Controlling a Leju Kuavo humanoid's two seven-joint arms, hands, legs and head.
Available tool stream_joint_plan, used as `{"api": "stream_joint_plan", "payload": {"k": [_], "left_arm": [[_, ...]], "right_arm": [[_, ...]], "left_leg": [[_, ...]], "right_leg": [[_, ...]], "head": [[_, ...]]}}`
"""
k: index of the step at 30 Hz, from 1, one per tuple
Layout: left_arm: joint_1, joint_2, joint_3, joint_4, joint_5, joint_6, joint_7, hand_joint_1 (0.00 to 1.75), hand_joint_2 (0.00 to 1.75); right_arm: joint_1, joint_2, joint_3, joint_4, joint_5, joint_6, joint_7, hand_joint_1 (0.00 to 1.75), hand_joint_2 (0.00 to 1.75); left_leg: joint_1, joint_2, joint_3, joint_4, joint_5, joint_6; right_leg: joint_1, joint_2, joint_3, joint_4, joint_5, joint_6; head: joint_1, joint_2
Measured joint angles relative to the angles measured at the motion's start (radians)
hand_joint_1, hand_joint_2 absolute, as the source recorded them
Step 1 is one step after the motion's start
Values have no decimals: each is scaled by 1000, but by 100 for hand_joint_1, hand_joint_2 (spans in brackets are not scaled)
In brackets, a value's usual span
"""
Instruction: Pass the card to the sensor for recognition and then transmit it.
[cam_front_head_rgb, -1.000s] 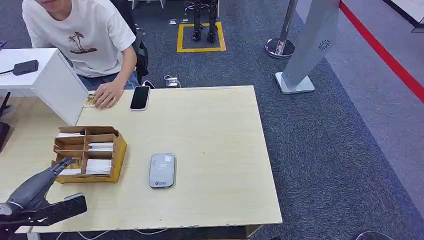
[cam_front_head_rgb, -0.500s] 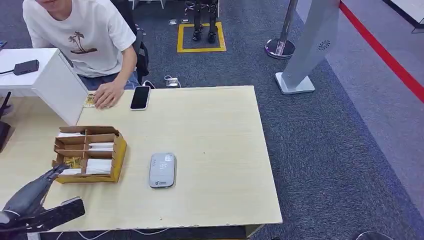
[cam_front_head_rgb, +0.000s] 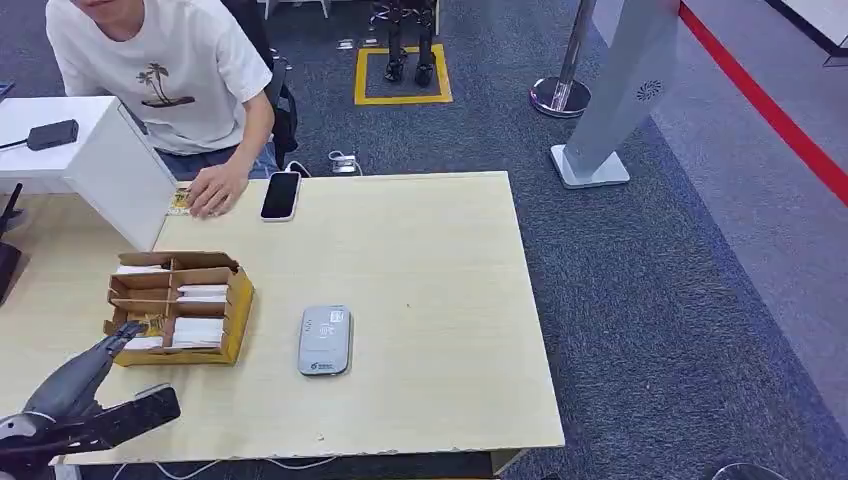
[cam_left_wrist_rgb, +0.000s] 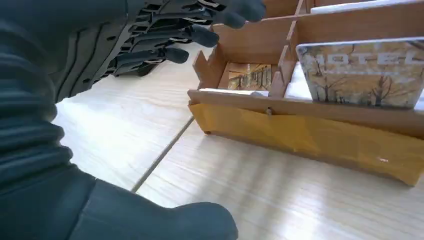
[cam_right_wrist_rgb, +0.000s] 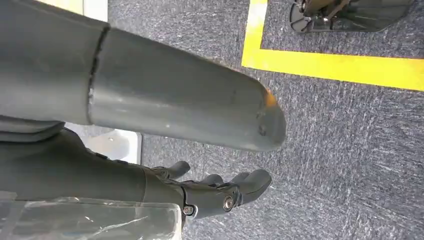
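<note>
Reaching toward the cardboard organizer (cam_front_head_rgb: 232, 320) with left hand (cam_front_head_rgb: 75, 385) — fingers (cam_left_wrist_rgb: 165, 35) spread, thumb apart, holding nothing. Standing upright in a near compartment, a "HOTEL" card (cam_left_wrist_rgb: 367, 72) — just beside those fingertips. Hanging over grey carpet, right hand (cam_right_wrist_rgb: 215, 192), fingers loosely apart, empty.

bright, even indoor light, soft shadows; close wrist views blurred.

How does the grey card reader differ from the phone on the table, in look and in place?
The card reader is light grey, while the phone is black with a pale rim. The card reader lies near the cardboard box toward the robot's edge, while the phone lies at the far edge beside the person's hand. Both lie flat on the table.
</note>
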Motion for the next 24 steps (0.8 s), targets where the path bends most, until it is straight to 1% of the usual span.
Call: {"api": "stream_joint_plan", "payload": {"k": [14, 19, 24], "left_arm": [[-111, -45, -25, 75, -15, -26, -14, 0, 175], [-138, -46, -38, 93, -14, -35, -14, 0, 175], [-144, -44, -39, 98, -11, -38, -14, 0, 175]], "right_arm": [[-5, 0, 0, 0, 12, 4, 3, 0, 0], [-5, 0, 0, 0, 17, 5, 7, 0, 0], [-6, 0, 0, 0, 19, 6, 9, 0, 0]], "left_leg": [[0, 0, 0, 0, 0, 0], [0, 0, 0, 0, 0, 0], [0, 0, 0, 0, 0, 0]], "right_leg": [[0, 0, 0, 0, 0, 0], [0, 0, 0, 0, 0, 0], [0, 0, 0, 0, 0, 0]], "head": [[0, 0], [0, 0], [0, 0]]}}
